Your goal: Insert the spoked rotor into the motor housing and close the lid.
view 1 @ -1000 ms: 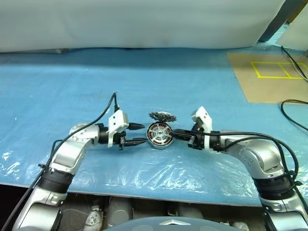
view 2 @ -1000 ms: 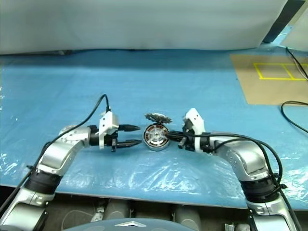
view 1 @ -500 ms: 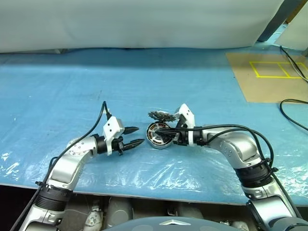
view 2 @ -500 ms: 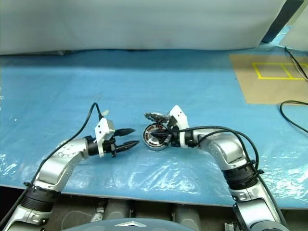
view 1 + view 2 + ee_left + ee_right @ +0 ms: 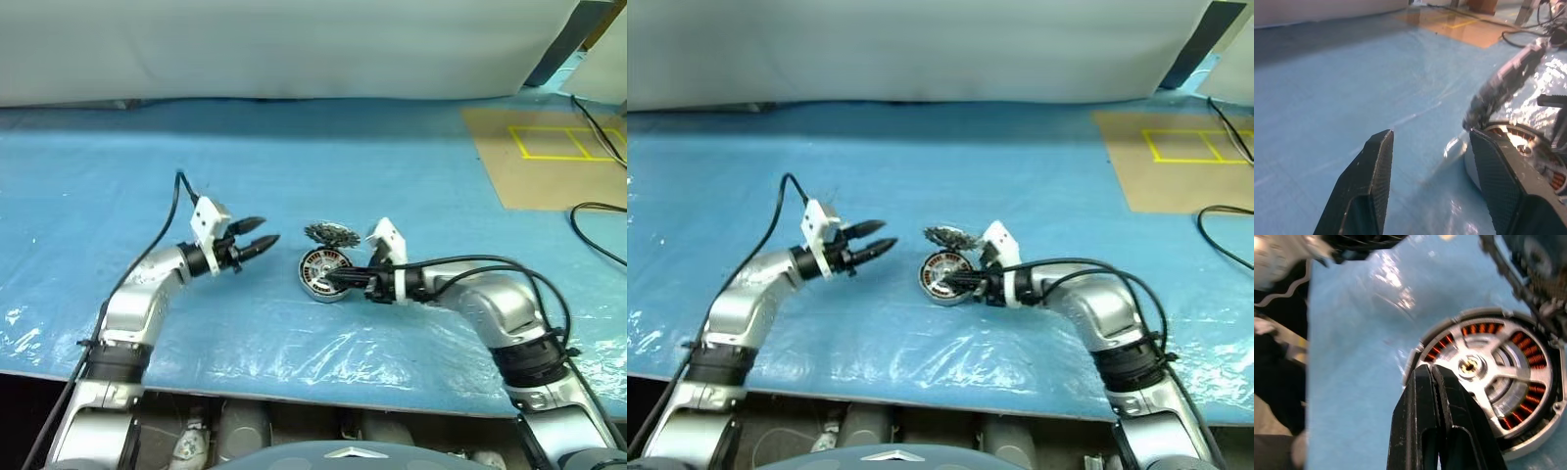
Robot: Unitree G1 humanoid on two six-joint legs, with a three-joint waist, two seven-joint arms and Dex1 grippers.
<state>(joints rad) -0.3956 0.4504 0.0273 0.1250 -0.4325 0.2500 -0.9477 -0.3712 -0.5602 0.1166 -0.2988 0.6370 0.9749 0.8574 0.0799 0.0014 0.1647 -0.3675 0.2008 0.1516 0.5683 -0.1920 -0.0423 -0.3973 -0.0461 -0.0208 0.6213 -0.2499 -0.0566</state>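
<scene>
Since the earlier frames we see the left gripper [image 5: 257, 233] drawn away from the motor, now a short way to the left of it, while the right gripper [image 5: 331, 278] has pushed in from the right until its tips lie over the housing's face.

We count two grippers, one housing, one lid and one rotor. The left gripper's two black tapered fingers [image 5: 1367, 181] stand apart with nothing between them; their inner faces are finely knurled. The right gripper's fingers are pressed flat together, clenched on nothing, their tips over the rotor's spokes in the right wrist view.

The round grey metal motor housing [image 5: 1540, 438] sits near the middle of the bench, on the crinkled clear plastic film [image 5: 294, 343] that covers the blue bench top [image 5: 118, 157]. Inside it a ring of copper-orange windings [image 5: 1525, 342] circles the centre. The silver spoked rotor [image 5: 1484, 374] already lies inside the housing, its flat shiny arms meeting at a small brass-coloured hub. The round grey metallic lid [image 5: 330, 234], ridged and toothed along its edge, stands open and tilted at the housing's far edge.

At the bench's far right corner lies a brown board with yellow lines [image 5: 549, 147].
</scene>
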